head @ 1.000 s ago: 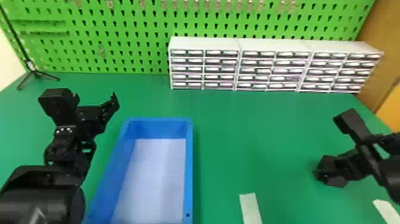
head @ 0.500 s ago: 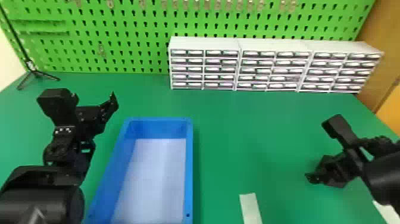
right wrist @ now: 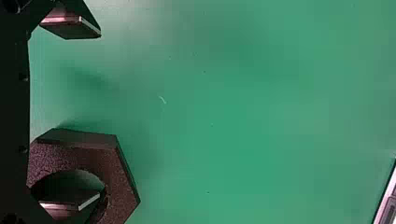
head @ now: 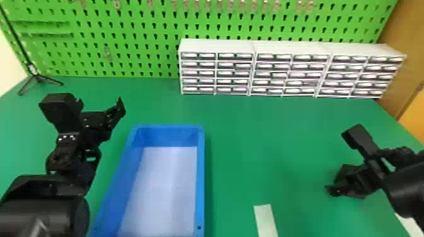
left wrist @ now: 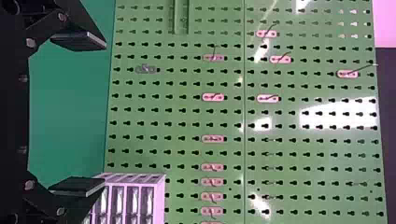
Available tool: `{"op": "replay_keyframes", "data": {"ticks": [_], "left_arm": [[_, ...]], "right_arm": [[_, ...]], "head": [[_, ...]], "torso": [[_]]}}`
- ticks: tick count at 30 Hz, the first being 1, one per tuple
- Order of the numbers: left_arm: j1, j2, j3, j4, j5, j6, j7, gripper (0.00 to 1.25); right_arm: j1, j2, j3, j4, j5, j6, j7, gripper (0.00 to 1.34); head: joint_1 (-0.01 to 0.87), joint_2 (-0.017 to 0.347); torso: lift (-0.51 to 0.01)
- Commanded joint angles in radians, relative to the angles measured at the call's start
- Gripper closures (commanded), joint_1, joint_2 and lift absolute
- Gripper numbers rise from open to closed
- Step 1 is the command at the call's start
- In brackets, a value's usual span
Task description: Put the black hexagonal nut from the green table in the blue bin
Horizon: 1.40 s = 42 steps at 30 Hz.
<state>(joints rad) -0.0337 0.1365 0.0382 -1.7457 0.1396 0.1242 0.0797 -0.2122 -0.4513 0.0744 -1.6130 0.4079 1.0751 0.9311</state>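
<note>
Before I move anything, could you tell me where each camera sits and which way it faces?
Head view: on the head, facing forward and down to the green table and blue bin; both arms show.
Left wrist view: on that wrist, facing the green pegboard; the left gripper shows.
Right wrist view: on that wrist, facing down to the table and black nut; the right gripper shows.
Head and right wrist views share the nut; head and left wrist, the pegboard.

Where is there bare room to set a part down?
Bare green table lies between the blue bin and right hand, bordered behind by the drawer cabinets. Crowded: around the black hexagonal nut, where the right hand is, and left of the bin, where the left arm stands.
</note>
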Motion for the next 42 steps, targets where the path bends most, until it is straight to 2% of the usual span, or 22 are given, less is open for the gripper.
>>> {"op": "replay_keyframes", "data": {"ticks": [1, 18, 21, 24, 28, 34, 39, 42], "left_arm": [[0.000, 0.000, 0.002, 0.000, 0.000, 0.000, 0.000, 0.24], [-0.003, 0.000, 0.002, 0.000, 0.000, 0.000, 0.000, 0.24], [-0.003, 0.000, 0.002, 0.000, 0.002, 0.000, 0.000, 0.24], [-0.002, 0.000, 0.002, 0.000, 0.002, 0.000, 0.000, 0.24], [0.000, 0.000, 0.003, 0.000, 0.002, 0.000, 0.000, 0.24], [0.000, 0.000, 0.002, 0.000, 0.002, 0.000, 0.000, 0.24], [0.000, 0.000, 0.002, 0.000, 0.002, 0.000, 0.000, 0.24], [0.000, 0.000, 0.002, 0.000, 0.000, 0.000, 0.000, 0.24]], "right_arm": [[-0.004, 0.003, 0.001, 0.021, 0.005, -0.011, 0.000, 0.11], [-0.015, 0.022, 0.010, 0.074, 0.014, -0.034, -0.002, 0.13], [-0.015, 0.022, 0.010, 0.076, 0.014, -0.034, -0.002, 0.21], [-0.015, 0.020, 0.010, 0.076, 0.014, -0.034, -0.002, 0.37], [-0.013, 0.020, 0.010, 0.076, 0.019, -0.034, -0.002, 0.68], [-0.013, 0.022, 0.008, 0.073, 0.020, -0.021, 0.000, 0.91], [-0.015, 0.020, 0.013, 0.067, 0.032, -0.001, 0.000, 0.93], [-0.015, 0.020, 0.018, 0.062, 0.046, 0.008, 0.000, 1.01]], "head": [[0.686, 0.028], [0.686, 0.028], [0.686, 0.028], [0.686, 0.028], [0.686, 0.028], [0.686, 0.028], [0.686, 0.028], [0.686, 0.028]], "torso": [[-0.096], [-0.096], [-0.096], [-0.096], [-0.096], [-0.096], [-0.096], [-0.096]]}}
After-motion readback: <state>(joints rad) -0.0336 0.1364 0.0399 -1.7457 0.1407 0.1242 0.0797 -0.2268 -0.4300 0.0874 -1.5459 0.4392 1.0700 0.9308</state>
